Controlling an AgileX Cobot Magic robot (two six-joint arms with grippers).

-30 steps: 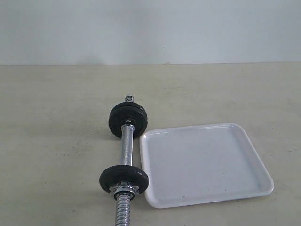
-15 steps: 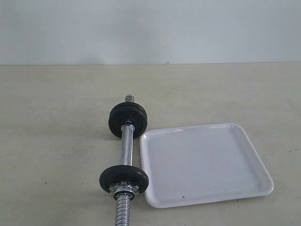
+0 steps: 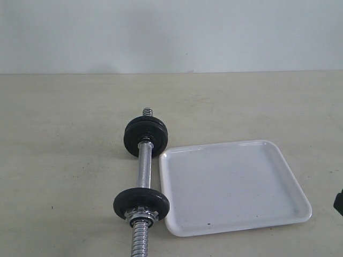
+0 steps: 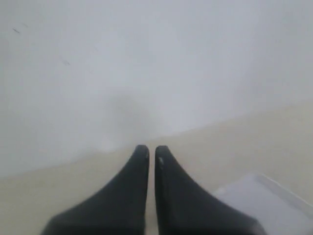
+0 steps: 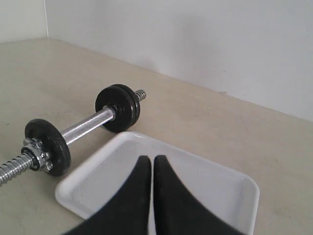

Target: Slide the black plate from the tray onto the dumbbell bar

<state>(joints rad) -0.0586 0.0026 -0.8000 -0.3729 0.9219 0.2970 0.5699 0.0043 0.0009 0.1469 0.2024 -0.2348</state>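
The white tray lies on the table with nothing on it. Just left of it lies the chrome dumbbell bar. One black plate sits on the bar's near end, with a silver collar nut against it. Two more black discs sit together at the far end. My right gripper is shut and empty, facing the tray, with the bar and the plate beyond it. My left gripper is shut and empty, facing the wall, with a tray corner beside it.
A pale wall rises behind the beige table. A dark part of my right arm shows at the right edge of the exterior view, beside the tray.
A dark part of my right arm has come into the exterior view at its right edge. The bar, plates and tray have not moved.
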